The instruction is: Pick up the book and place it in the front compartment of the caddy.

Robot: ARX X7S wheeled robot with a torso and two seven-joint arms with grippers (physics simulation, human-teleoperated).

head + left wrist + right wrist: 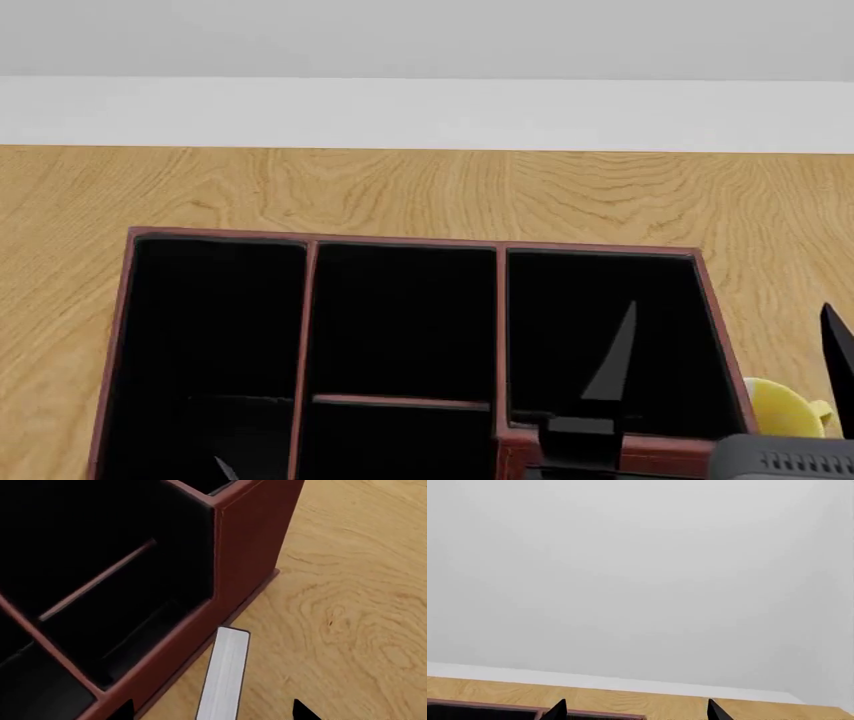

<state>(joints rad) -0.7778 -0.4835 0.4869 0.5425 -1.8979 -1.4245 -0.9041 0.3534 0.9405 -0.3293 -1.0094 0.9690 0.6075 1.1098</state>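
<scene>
Book: thin black hardcover with white page edges (223, 675), lower centre, between open fingers of left end effector (213, 711), not yet grasped, just beside the caddy wall.
Caddy: reddish-brown leather-look box (250, 540) on wooden table (347, 605).
Right end effector (634, 711): fingers spread (nothing held).

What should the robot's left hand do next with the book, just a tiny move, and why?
Probably lower the left gripper a little around the book, then close on it, as it is not held yet. In the left wrist view the book's white page edge sits between the fingertips but outside the caddy's wall, over the wooden table. How far the gripper must go down, I cannot tell.
</scene>
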